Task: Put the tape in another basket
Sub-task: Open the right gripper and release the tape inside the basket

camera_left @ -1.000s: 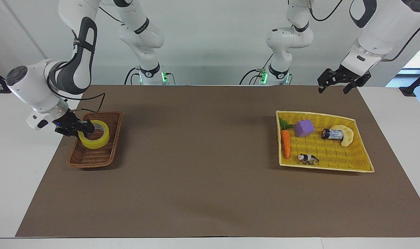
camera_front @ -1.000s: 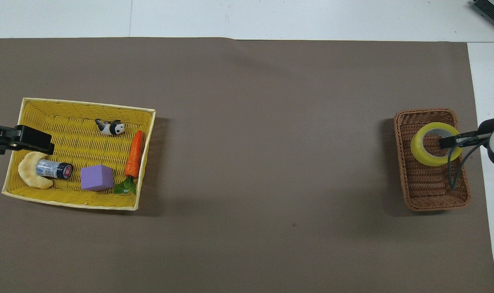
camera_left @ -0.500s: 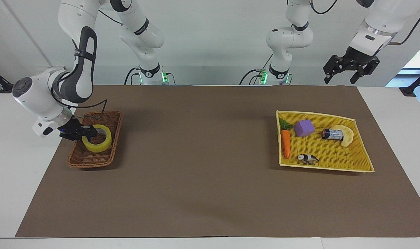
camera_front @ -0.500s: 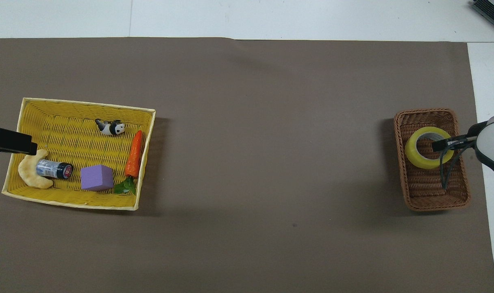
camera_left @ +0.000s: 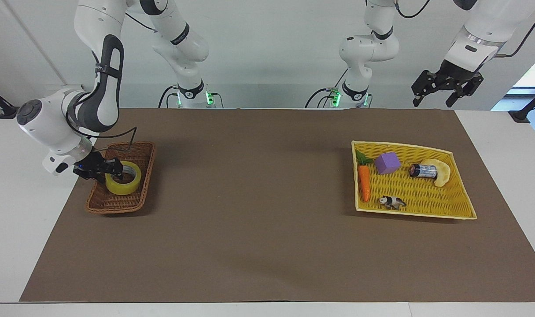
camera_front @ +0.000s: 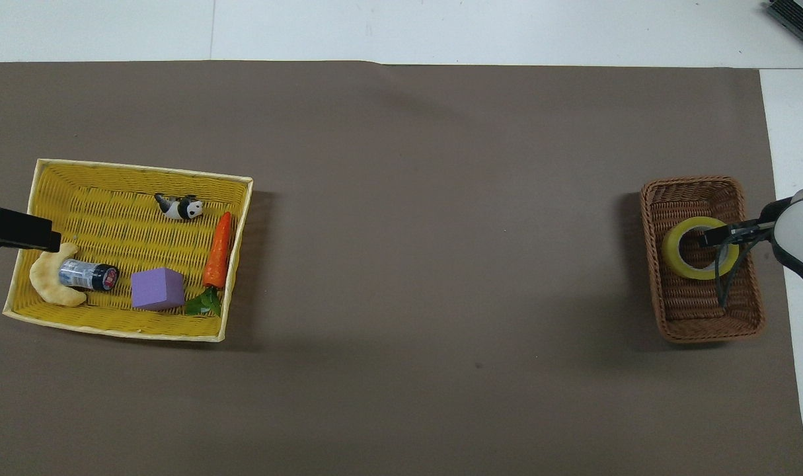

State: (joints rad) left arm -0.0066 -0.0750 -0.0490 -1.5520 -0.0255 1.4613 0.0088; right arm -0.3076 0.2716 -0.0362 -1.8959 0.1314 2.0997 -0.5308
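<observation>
Now the tape (camera_left: 123, 178) lies flat on the floor of the small brown basket (camera_left: 145, 176) at the right arm's end of the worktop; a second ago it hung tilted above the rim, pinched in the right tool (camera_left: 111, 169). That tool has come down with it, and whether its fingers have let go of the roll's wall I cannot tell from either view, though they stay right at it. By my reading the tape is delivered and only the release and retreat remain. The left tool (camera_left: 448, 90), fingers spread and empty, has risen away from the yellow tray (camera_left: 463, 207) and waits above that end. The overhead view shows the roll sitting near the basket's middle, ring upward, with the tool tip over its wall (camera_front: 717, 233); the facing view shows how low the roll sits inside the weave.
</observation>
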